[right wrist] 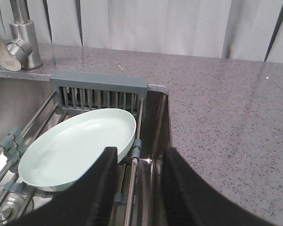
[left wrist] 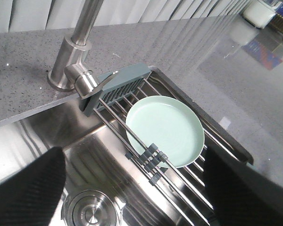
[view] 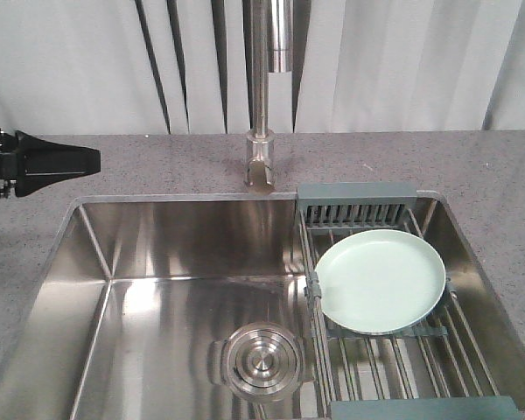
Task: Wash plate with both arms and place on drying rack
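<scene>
Your plate (view: 381,280) lies flat on the drying rack (view: 367,346) over the right side of the sink (view: 157,254), face up. Your right gripper (right wrist: 139,188) hovers past the near right corner of the sink, its fingers (right wrist: 101,181) apart and empty, clear of the plate's rim. Your left gripper (view: 57,162) sits over the counter (view: 490,166) at far left, well apart from the plate, fingers spread and holding nothing.
</scene>
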